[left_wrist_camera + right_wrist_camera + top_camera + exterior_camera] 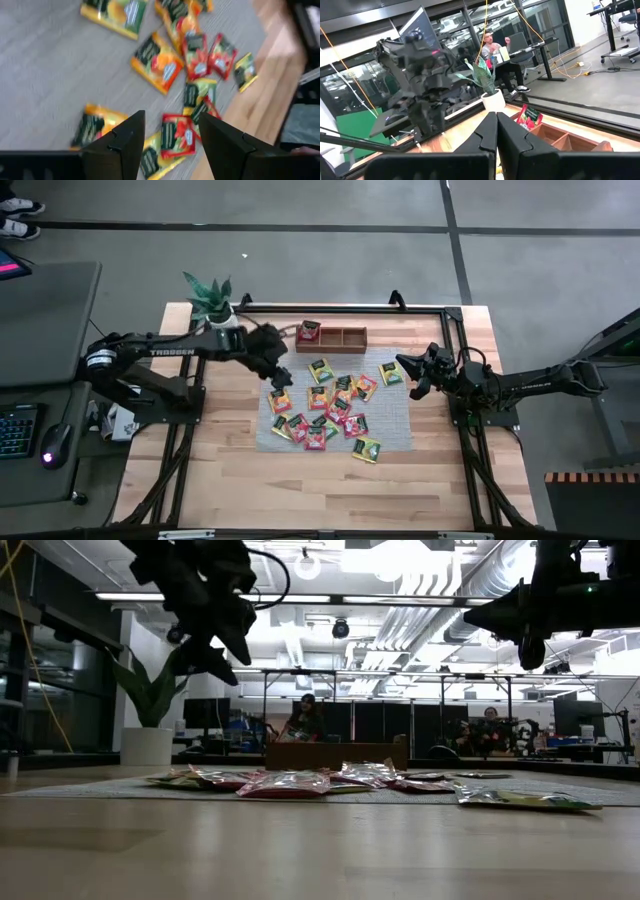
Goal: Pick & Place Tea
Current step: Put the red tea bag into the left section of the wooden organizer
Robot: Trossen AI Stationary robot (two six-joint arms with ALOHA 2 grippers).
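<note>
My left gripper (280,378) hangs part open and empty over the small square foil tea sachets (330,408) overlapping mid-frame on the grey woven mat (395,425). I might pinch two. My right gripper (410,376) waits closed, centre-right.

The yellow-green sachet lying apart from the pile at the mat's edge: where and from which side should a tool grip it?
Likely from straight above, pinching two opposite edges of the yellow-green sachet. It lies flat on the grey mat, clear of the other sachets, so its edges are free. The right tool, now shut, looks nearer and must open first.
</note>
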